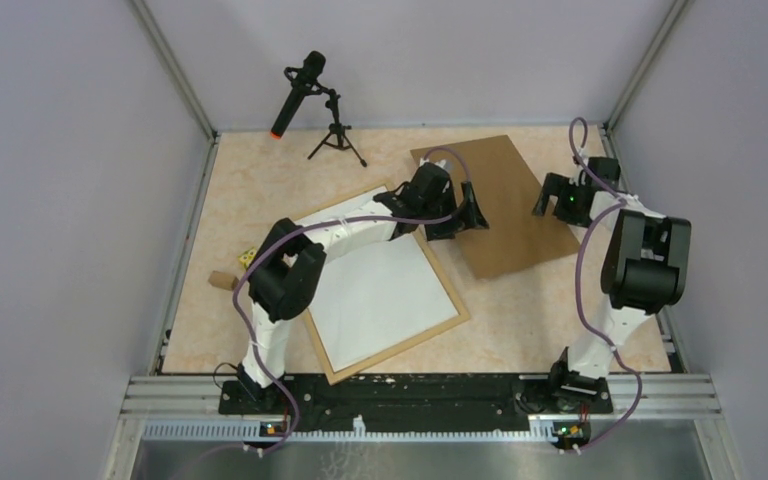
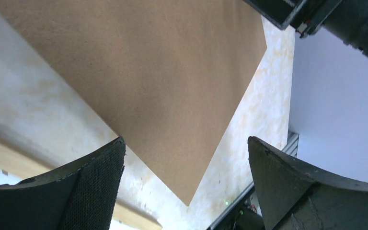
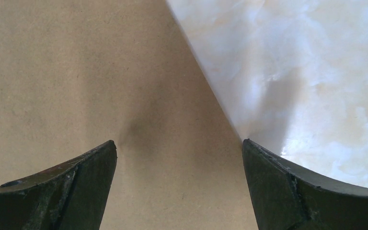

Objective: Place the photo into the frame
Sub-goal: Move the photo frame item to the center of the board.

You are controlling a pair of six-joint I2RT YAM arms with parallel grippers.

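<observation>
Frame (image 1: 400,348) flat, long axis near-to-far, far end leftward; both jaws apart, empty, over brown board (image 1: 500,215).

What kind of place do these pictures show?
Probably a robot test cell: plain grey walls enclose the table, a microphone stands on a tripod, and the left arm and right arm are mounted on a metal rail.
</observation>
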